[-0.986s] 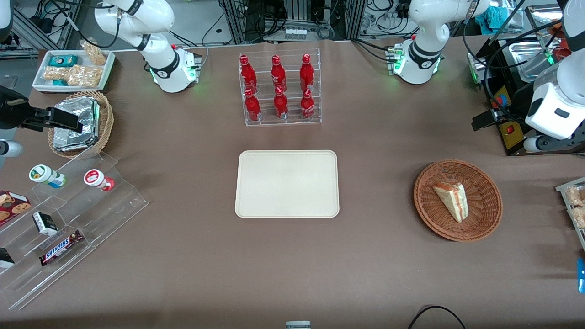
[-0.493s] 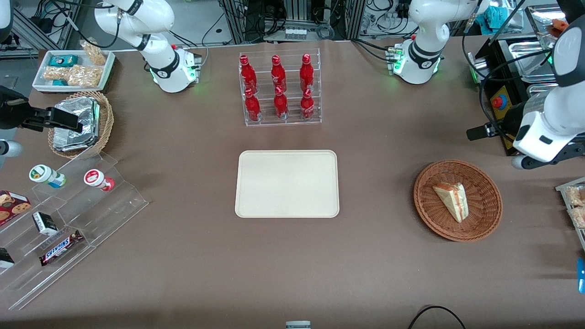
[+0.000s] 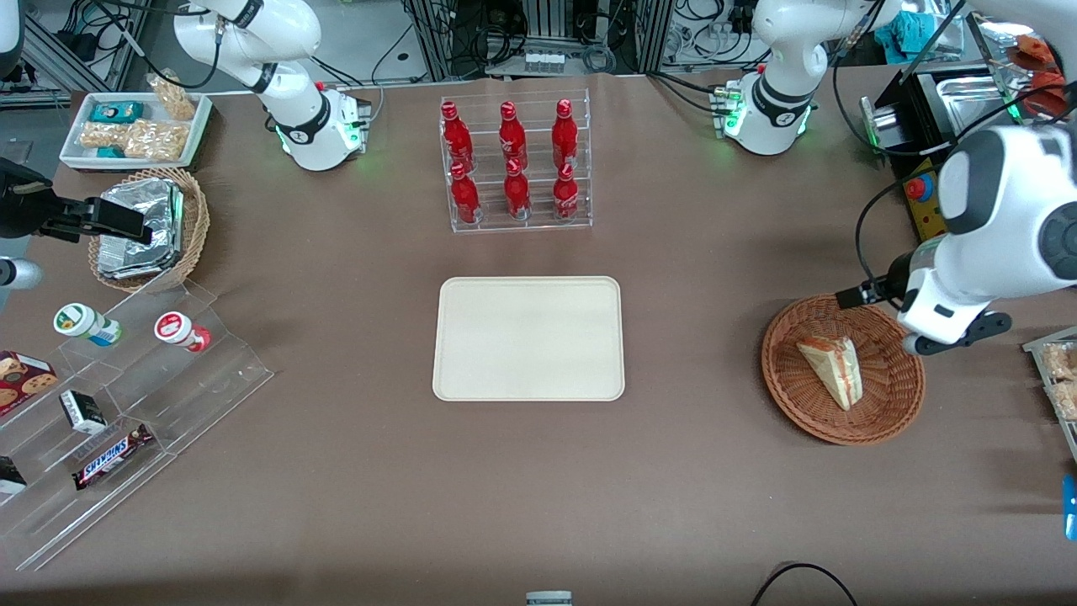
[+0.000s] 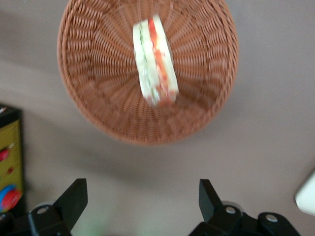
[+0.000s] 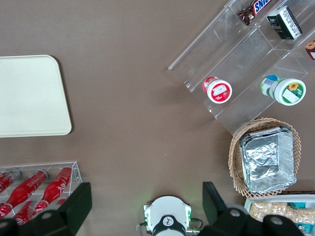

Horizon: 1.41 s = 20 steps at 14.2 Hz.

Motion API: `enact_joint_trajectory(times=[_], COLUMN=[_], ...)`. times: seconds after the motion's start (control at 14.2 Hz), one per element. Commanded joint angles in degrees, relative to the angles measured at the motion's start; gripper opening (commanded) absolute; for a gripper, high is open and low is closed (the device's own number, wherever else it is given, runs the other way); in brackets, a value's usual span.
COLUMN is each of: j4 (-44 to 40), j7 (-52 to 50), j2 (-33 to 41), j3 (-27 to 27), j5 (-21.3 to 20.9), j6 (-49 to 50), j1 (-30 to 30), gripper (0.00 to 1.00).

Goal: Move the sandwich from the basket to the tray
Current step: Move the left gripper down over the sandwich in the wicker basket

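Note:
The sandwich (image 3: 833, 370) (image 4: 155, 61), a pale wedge with red and green filling, lies in the round reddish-brown wicker basket (image 3: 892, 396) (image 4: 93, 93) toward the working arm's end of the table. My gripper (image 3: 854, 296) (image 4: 140, 196) hovers by the basket's rim, on the side farther from the front camera. It is open, with nothing between its black fingers (image 4: 74, 196), and it is clear of the sandwich. The cream tray (image 3: 528, 337) (image 5: 29, 96) lies flat at the table's middle with nothing on it.
A clear rack of red bottles (image 3: 515, 164) stands farther from the camera than the tray. A yellow box with a red button (image 3: 921, 198) sits near the working arm. A bin of snack bags (image 3: 1056, 374) is beside the basket. A tan basket of foil packets (image 3: 147, 227) and acrylic steps (image 3: 126, 404) are at the parked arm's end.
My arm has swung down and toward the front camera, carrying the gripper from beside the yellow box to the basket's rim. The sandwich, basket and tray have not moved.

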State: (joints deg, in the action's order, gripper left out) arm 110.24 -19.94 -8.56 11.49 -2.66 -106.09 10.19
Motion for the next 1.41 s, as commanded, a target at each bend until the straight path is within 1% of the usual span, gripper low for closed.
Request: enact_joint_trajectory(times=[0.0, 0.21, 0.35, 0.63, 0.77, 0.99, 1.13, 1.27, 1.34], j4=[7.7, 8.9, 8.8, 8.7, 8.8, 9.4, 10.5, 11.6, 11.5], j7=[-0.4, -1.5, -5.1, -8.8, -8.9, -9.0, -9.0, -9.0, -9.0], j2=[1.2, -2.1, -4.3, -8.0, -9.3, -10.3, -11.6, -11.8, -11.8], j3=[-0.3, -0.4, -0.3, -0.2, -0.2, -0.2, -0.2, -0.2, -0.2], j5=[-0.5, 0.3, 0.3, 0.2, 0.1, 0.0, -0.1, -0.1, 0.0], j6=[-10.9, -18.3, -22.7, -29.0, -31.2, -31.7, -34.9, -36.0, -36.0], j1=[1.7, 2.7, 2.7, 1.9, 1.9, 1.8, 1.8, 1.8, 1.8], gripper=[1.00, 1.00, 1.00, 1.00, 1.00, 1.00, 1.00, 1.00, 0.90])
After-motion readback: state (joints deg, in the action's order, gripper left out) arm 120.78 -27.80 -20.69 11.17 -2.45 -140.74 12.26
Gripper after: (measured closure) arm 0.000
